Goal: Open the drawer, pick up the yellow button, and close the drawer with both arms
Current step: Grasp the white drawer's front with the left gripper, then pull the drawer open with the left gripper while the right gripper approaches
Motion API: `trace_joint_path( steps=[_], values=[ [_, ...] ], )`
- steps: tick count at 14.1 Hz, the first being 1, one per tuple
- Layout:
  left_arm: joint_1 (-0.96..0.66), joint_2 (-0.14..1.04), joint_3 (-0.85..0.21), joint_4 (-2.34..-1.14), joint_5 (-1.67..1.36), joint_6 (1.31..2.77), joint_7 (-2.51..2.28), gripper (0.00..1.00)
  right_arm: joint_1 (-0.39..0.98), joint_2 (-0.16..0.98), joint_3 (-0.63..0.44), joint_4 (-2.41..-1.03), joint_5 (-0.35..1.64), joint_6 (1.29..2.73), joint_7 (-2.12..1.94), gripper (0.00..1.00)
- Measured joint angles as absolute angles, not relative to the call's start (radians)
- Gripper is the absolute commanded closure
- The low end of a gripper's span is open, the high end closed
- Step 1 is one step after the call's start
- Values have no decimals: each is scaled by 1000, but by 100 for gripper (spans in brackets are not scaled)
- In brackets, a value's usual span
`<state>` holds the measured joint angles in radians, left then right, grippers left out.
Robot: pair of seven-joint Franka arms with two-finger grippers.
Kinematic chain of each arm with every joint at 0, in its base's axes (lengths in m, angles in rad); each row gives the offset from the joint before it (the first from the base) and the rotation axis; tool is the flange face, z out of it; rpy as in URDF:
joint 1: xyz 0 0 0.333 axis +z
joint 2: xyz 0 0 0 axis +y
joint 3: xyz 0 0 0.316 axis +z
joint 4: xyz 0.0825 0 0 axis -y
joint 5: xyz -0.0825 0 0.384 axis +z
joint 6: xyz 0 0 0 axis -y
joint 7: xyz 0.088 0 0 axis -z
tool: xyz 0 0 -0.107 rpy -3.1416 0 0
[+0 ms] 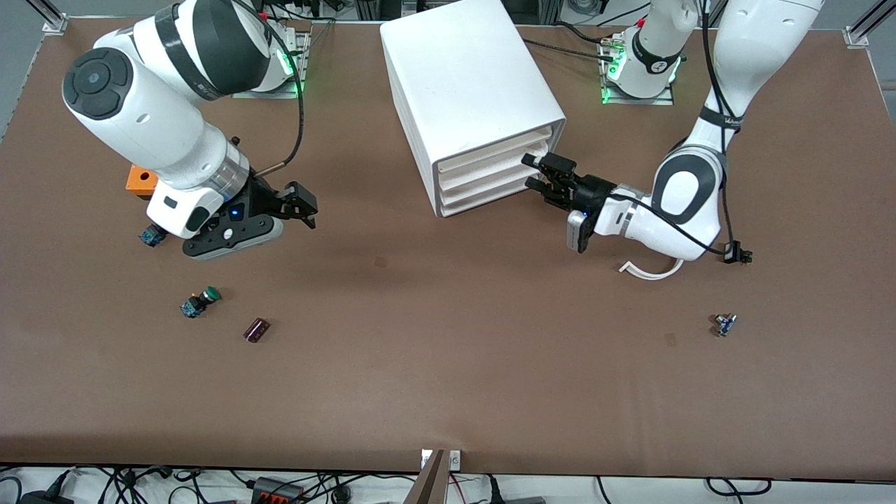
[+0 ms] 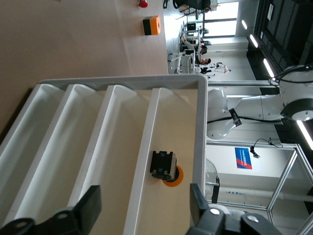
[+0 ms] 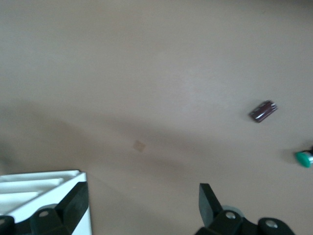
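A white drawer cabinet [image 1: 469,77] stands mid-table near the arms' bases. My left gripper [image 1: 530,172] is open at its drawer fronts, level with the upper drawers. In the left wrist view the open gripper [image 2: 143,208] faces the stepped drawer fronts [image 2: 122,147]. The button [image 2: 164,169], with an orange cap on a black-and-blue body, lies inside the top drawer, apart from the fingers. It is hidden in the front view. My right gripper [image 1: 308,208] is open and empty over bare table toward the right arm's end. It is also open in the right wrist view [image 3: 143,200].
Toward the right arm's end lie an orange block [image 1: 140,180], a blue-bodied button [image 1: 150,236] partly under the right arm, a green-capped button [image 1: 199,301] and a maroon piece [image 1: 257,330]. Toward the left arm's end lie a white curved strip [image 1: 651,269] and a small part [image 1: 724,324].
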<state>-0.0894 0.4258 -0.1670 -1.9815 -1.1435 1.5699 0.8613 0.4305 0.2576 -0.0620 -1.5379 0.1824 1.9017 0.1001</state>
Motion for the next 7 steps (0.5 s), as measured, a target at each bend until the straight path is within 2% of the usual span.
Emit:
trace_joint_path(
  steps=[5, 7],
  values=[
    [-93, 425, -178, -2036, -1144, 1571, 912, 37, 445, 277, -62, -1535, 220, 1909, 132, 0],
    [-100, 425, -182, -2054, -1144, 1571, 920, 48, 468, 285, -62, -1535, 221, 1918, 137, 0]
  ],
)
